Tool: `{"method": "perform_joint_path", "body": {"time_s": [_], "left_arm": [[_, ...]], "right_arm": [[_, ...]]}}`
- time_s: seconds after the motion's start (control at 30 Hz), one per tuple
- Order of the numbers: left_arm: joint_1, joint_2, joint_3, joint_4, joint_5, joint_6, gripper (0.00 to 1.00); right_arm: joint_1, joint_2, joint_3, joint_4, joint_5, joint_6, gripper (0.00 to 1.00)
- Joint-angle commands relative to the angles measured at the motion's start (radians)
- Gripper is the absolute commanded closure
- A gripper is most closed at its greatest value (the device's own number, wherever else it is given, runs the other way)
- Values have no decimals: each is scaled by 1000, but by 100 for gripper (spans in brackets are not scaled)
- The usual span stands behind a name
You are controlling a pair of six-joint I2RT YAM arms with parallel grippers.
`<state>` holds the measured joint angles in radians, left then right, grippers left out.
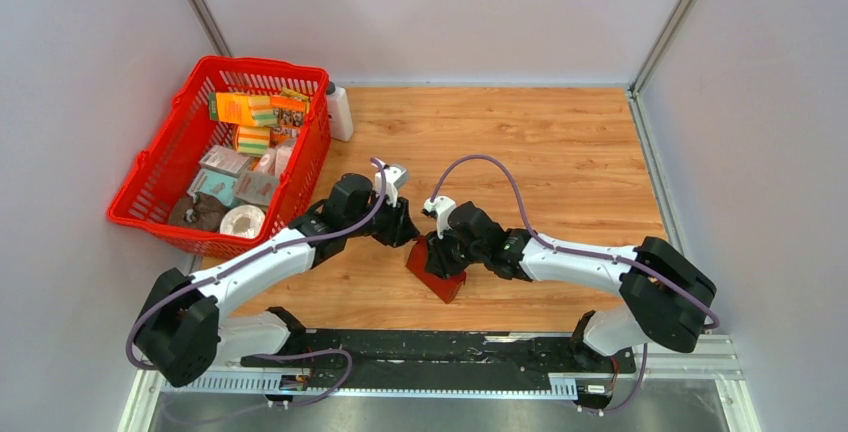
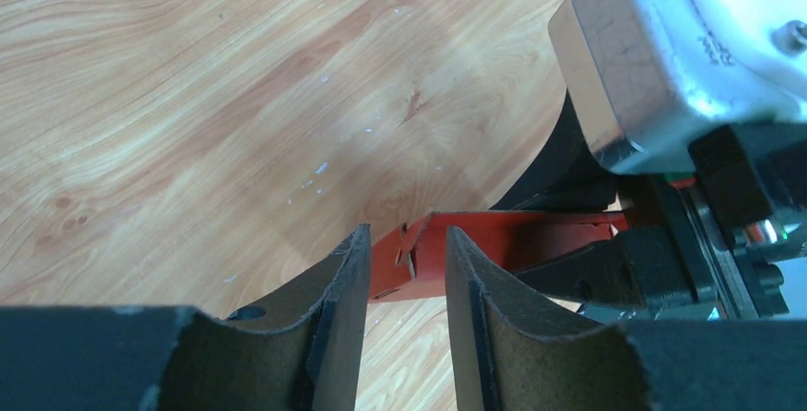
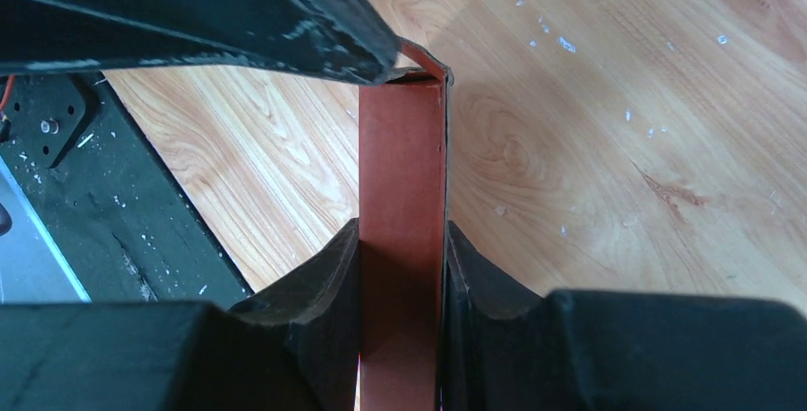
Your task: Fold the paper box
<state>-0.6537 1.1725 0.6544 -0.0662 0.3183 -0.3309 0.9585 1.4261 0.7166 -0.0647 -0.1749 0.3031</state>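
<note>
Gripping the paper box [image 3: 402, 145] by its flat sides, your right tool [image 3: 402, 244] is clenched on it toward 6 o'clock on the table [image 1: 560, 152]. Your left tool [image 2: 407, 251] stands parted at the box's 10 o'clock end, grasping nothing. The walls look formed into a slim sleeve, and the ends likely still need tucking.
</note>
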Motion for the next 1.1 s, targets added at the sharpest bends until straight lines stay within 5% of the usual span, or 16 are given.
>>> {"method": "perform_joint_path", "body": {"time_s": [0.0, 0.37, 0.73, 1.07], "left_arm": [[-4, 47, 66, 19, 57, 59, 59], [-6, 104, 71, 54, 119, 49, 60], [-47, 105, 73, 62, 67, 44, 85], [-63, 75, 83, 49, 4, 36, 66]], "right_arm": [[-6, -27, -11, 52, -12, 10, 76], [-6, -32, -14, 55, -20, 7, 77], [-7, -26, -8, 54, -12, 14, 77], [-6, -7, 15, 32, -8, 16, 78]]}}
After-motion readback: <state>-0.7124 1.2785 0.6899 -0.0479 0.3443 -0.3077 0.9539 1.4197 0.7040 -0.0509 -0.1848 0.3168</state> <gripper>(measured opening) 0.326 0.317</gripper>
